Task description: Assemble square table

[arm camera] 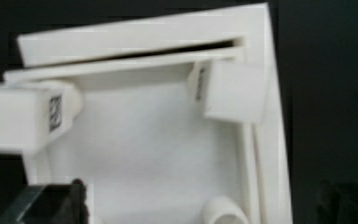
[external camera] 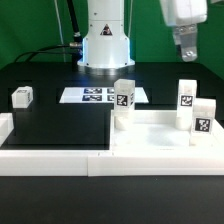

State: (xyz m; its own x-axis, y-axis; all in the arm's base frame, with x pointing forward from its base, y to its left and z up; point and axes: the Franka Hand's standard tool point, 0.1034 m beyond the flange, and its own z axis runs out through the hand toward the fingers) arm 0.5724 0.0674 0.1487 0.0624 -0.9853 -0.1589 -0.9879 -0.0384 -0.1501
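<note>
At the exterior view's far left, one loose leg (external camera: 21, 96) was seen lying alone on the black table (external camera: 55, 120), well apart from the rest, with nothing attached to it. Behind the middle, the marker board (external camera: 98, 95) lay flat in front of the arm's base (external camera: 106, 45). Along the near edge, the low white border wall (external camera: 50, 155) was seen running across the table.

Right of centre, the square tabletop (external camera: 155, 133) was seen lying flat against that wall. Three legs were counted standing upright on it: one at its far corner on the left (external camera: 124, 100), one at the far right (external camera: 186, 100), and one nearer on the right (external camera: 203, 118). Whether these three were fully screwed home could not be told. In all, four legs and one tabletop were counted.

By that count the task was judged about three quarters done: one leg remained to be fetched and fitted to the last free corner.

At the upper right, the gripper (external camera: 186, 50) was seen hanging above the tabletop, its jaws spread wide and nothing held between them. In the wrist view, the tabletop (arm camera: 158, 130) and a leg (arm camera: 229, 90) were seen below the empty fingers (arm camera: 43, 205).
</note>
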